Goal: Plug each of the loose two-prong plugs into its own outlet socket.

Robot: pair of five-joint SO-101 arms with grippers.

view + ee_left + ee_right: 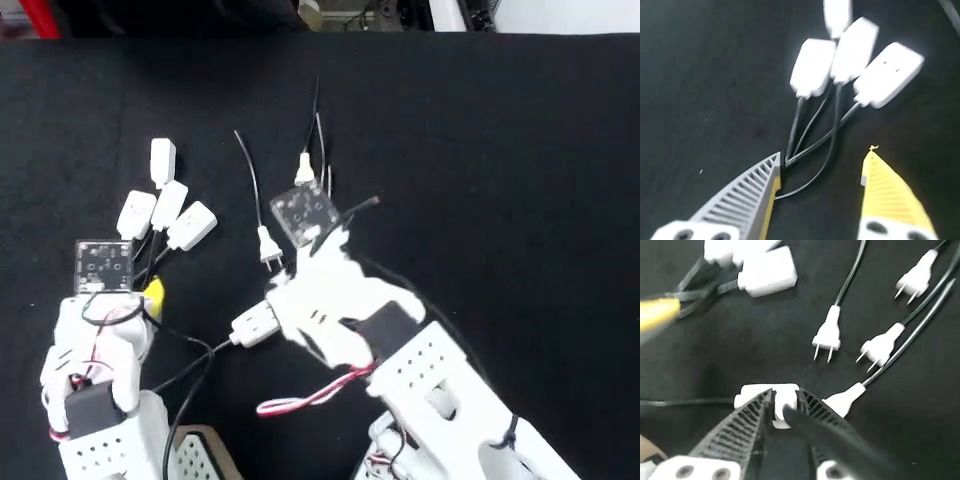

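Progress looks early: three loose plugs lie bare-pronged on the counter, right of the socket cluster in the high view. The right hand is clenched on a lone socket near that cluster, a fourth plug just beside it, seated or not I cannot tell. The left hand, released, straddles the cluster's cords.

Right side: bare table, room to pass.
Centre: plugs and cords strewn across.
Left: sockets, cables crowd the left gripper.
Front: right gripper clamped on a socket.
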